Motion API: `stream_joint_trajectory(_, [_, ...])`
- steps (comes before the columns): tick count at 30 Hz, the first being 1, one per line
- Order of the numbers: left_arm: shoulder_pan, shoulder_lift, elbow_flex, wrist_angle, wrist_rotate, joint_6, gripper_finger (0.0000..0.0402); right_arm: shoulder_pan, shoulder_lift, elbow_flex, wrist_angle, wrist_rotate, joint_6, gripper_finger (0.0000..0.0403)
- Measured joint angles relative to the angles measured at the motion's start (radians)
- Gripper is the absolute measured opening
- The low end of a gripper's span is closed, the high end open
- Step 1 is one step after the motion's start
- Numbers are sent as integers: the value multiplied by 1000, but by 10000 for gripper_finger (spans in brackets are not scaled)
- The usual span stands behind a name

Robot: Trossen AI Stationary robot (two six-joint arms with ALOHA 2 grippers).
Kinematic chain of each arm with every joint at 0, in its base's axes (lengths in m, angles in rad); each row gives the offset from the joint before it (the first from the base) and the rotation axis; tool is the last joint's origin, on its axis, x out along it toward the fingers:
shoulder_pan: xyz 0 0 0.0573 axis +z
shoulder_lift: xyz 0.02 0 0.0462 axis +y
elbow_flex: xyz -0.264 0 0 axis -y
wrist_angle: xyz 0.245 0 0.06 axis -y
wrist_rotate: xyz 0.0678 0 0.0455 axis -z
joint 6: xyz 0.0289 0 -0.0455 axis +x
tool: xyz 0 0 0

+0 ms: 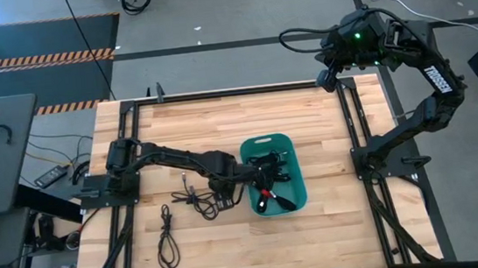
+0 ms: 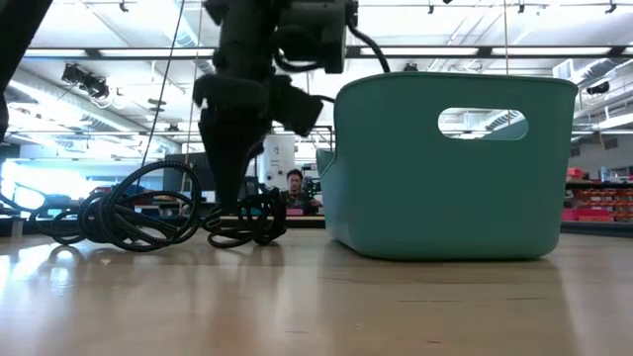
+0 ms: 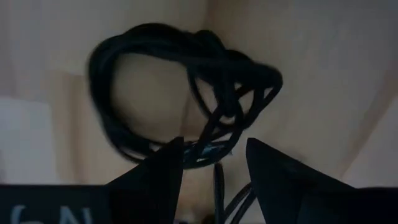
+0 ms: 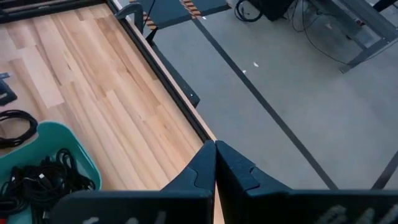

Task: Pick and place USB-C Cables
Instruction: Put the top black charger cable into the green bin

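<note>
Right, left gripper (image 3: 214,152) is down at the table (image 1: 327,134) over a coiled USB-C cable (image 3: 186,93) just beside the teal tub (image 1: 295,190), fingers apart, probably straddling strands, nothing clamped. Close on the bunched part, lift straight. Right gripper (image 4: 215,149) parked, pinched together, empty.

The high view looks straight down on the whole surface (image 1: 308,118). The low view sits at surface level, close to the teal tub (image 2: 445,168), facing the room behind. The left wrist view hangs very near a cable bundle (image 3: 180,106). The right wrist view overlooks the surface's edge, sharing the tub with the high and low views.
</note>
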Motion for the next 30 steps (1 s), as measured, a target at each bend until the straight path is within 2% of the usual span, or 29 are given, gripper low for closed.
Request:
stream_joint_trajectory(9, [6,-2,-127,192,20,-2,181,0,37,0,20,-2,6,16])
stream_joint_trajectory(14, [16,-2,-155,186,25,-63,181,0,60,0,22,-7,5,16])
stream_joint_trajectory(16, [27,-2,-157,186,61,-79,175,0,61,0,21,-7,4,16])
stream_joint_trajectory(19, [43,-2,-157,188,93,-88,142,0,58,0,21,-7,4,15])
stream_joint_trajectory(24, [67,-2,-157,191,93,-89,26,0,49,0,8,-8,6,8])
stream_joint_trajectory(30, [86,-2,-152,173,99,-88,23,0,50,0,2,-8,6,7])
